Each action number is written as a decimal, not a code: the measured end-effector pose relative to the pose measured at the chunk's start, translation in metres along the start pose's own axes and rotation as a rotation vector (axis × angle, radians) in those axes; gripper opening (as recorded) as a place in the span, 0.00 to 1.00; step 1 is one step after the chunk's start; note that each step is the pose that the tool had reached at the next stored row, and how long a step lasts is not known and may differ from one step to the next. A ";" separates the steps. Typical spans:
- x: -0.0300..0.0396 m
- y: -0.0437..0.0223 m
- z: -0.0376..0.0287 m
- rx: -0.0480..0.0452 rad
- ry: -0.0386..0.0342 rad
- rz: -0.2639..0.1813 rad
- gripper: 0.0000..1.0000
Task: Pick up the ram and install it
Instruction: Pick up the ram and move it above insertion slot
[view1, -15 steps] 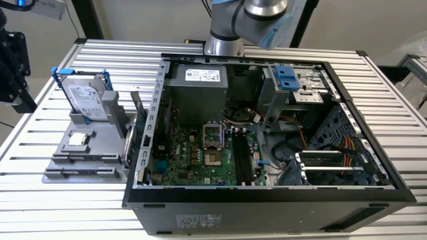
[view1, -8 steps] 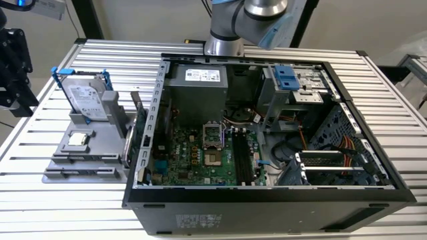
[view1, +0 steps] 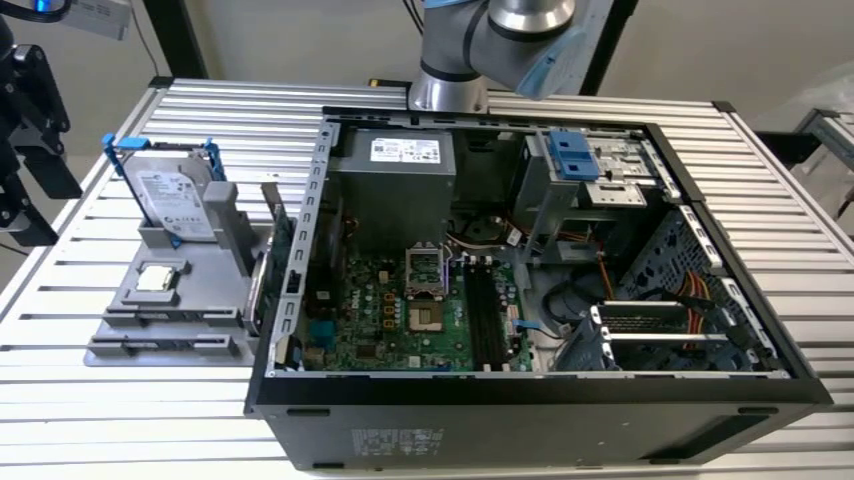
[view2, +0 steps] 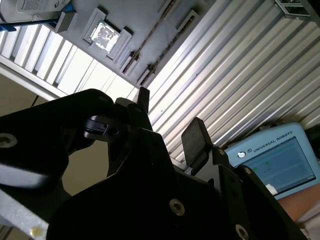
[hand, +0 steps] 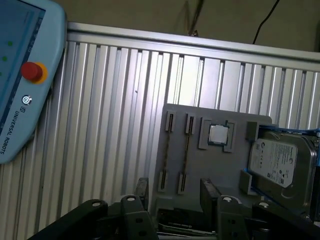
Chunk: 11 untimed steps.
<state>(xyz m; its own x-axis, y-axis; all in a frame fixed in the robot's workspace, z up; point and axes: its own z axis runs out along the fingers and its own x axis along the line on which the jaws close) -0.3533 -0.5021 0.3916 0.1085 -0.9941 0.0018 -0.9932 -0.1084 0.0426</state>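
On the ribbed aluminium table (view1: 80, 420), a grey tray (view1: 214, 285) flanks the computer case (view1: 534, 425); jaws stand wide, empty.

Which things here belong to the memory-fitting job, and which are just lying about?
Job:
- the jaws, open and empty
- open computer case
- its long memory slots

Lying about:
- hard drive
- processor chip
- blue control tablet

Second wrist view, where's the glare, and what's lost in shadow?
In the second wrist view the small silver chip glares white, and the open tool is a black silhouette against the bright ribbed table; in the exterior view the light is even, though the inside of the computer case is dimmer than the table.
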 end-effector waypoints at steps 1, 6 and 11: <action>0.0000 0.0000 0.0000 0.0000 0.0001 0.000 1.00; 0.0000 0.0000 0.0004 0.0041 -0.0024 0.000 1.00; 0.0000 0.0000 0.0015 0.0161 -0.0113 0.003 1.00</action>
<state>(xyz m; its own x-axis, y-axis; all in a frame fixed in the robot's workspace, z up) -0.3533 -0.5021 0.3901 0.1057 -0.9944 -0.0094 -0.9940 -0.1059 0.0265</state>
